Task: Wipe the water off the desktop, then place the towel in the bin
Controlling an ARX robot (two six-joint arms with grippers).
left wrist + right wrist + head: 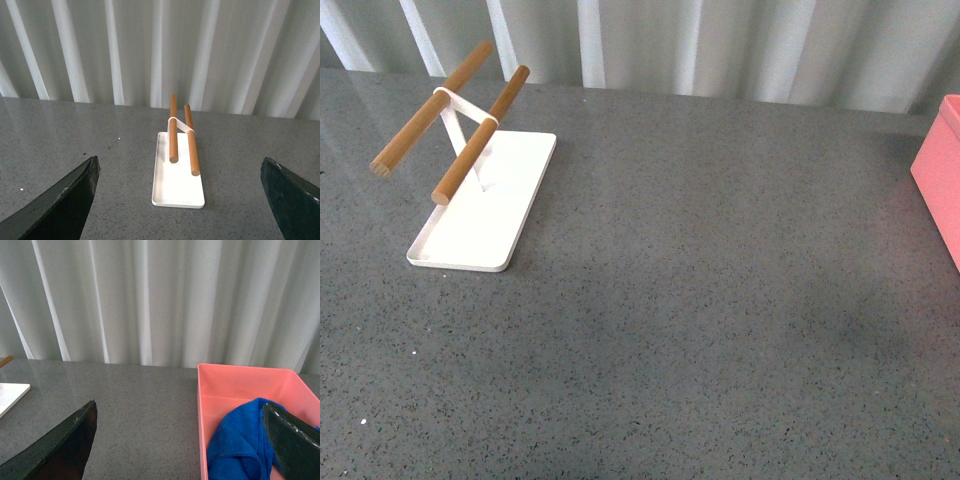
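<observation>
- Tray (480, 215) sits on the desktop (700, 300) at ten o'clock, two rods (480, 135) raised above it.
- Bin (940, 170) stands at two o'clock, well apart.
- Towel (240, 440) lies inside the bin.

I am seeing a speckled, slightly glossy stone-look desktop (700, 300), fluffy cloth towel (240, 440), smooth plastic bin (240, 382), and matt wooden rods (480, 135).
</observation>
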